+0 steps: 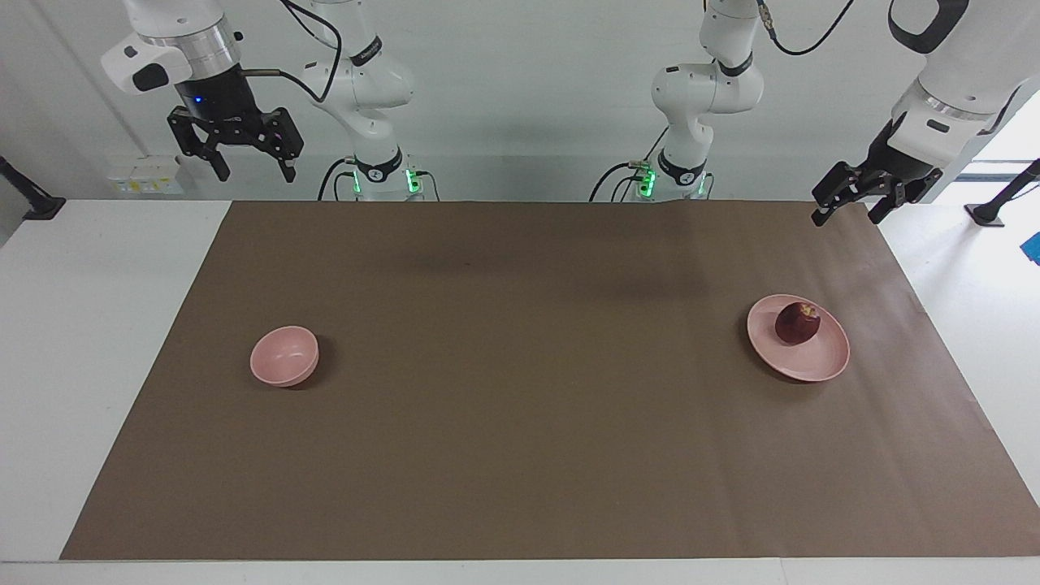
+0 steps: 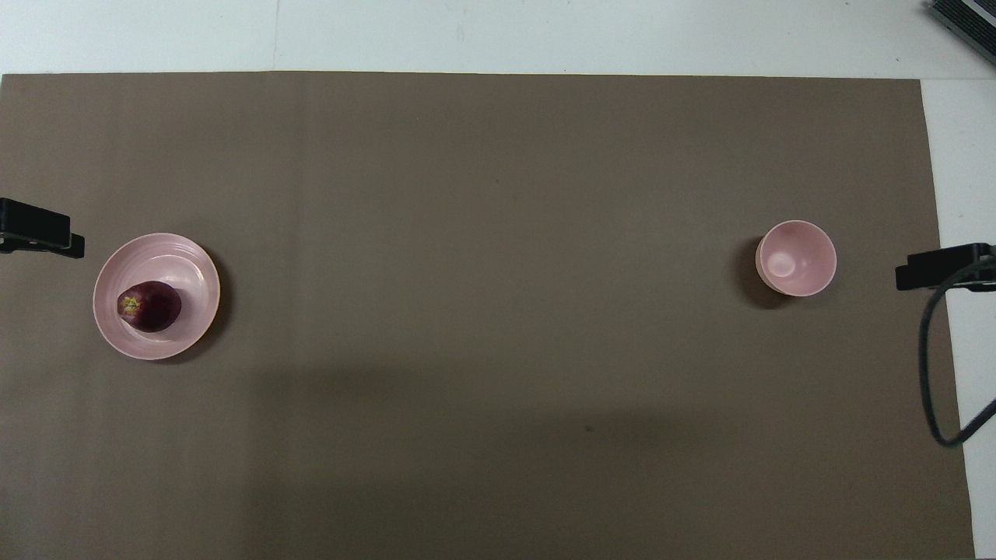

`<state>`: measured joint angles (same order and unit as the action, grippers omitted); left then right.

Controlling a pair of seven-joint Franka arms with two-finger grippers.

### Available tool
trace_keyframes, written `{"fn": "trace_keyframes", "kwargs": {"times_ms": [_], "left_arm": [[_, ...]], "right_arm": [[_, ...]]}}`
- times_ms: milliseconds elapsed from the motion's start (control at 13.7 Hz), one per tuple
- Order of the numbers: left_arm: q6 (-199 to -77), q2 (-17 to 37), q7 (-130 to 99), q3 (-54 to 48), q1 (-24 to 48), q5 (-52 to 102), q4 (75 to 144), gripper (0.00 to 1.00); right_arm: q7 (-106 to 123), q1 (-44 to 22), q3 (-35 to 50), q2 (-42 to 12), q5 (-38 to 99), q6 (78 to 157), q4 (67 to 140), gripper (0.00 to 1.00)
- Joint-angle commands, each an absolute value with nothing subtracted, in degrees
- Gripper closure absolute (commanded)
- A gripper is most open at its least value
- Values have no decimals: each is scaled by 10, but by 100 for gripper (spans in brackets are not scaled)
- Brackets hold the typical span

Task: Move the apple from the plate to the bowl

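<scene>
Overhead view: apple (image 2: 149, 306), dark red w/ a pale yellowish patch, sits on the pink plate (image 2: 187, 264), off-centre, on the part nearer the robots and toward the left arm's end of the table. Plate lies flat on the brown mat (image 2: 482, 350) at that end. Pink bowl (image 2: 797, 257) stands upright on the same mat, well apart from the plate, toward the right arm's end; nothing in it. Facing view shows the same: apple (image 1: 797, 322) on plate (image 1: 812, 361), bowl (image 1: 283, 355) alone at the other end. Left gripper (image 1: 849, 205) hangs in the air over the mat's edge nearest the robots, near the corner at the plate's end, pointing down, fingers spread, pinching nothing, well clear of apple and plate. Right gripper (image 1: 253, 172) is raised high by the right arm's end, pointing down, fingers spread, holding nothing. Mat covers most of the white table (image 1: 89, 325).
</scene>
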<state>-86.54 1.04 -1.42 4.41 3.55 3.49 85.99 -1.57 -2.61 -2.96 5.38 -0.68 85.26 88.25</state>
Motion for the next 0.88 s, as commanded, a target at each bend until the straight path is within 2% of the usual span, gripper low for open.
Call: {"fn": "trace_keyframes", "kwargs": {"times_ms": [0, 365, 804], "left_arm": [[-864, 4, -11, 47, 41, 26, 867, 0], [-889, 6, 9, 47, 34, 26, 888, 0], [-978, 4, 21, 49, 33, 25, 981, 0]], "right_arm": [[1, -18, -27, 63, 5, 848, 889, 0], [1, -18, -27, 63, 5, 848, 889, 0], [1, -18, -27, 63, 5, 848, 889, 0]]}}
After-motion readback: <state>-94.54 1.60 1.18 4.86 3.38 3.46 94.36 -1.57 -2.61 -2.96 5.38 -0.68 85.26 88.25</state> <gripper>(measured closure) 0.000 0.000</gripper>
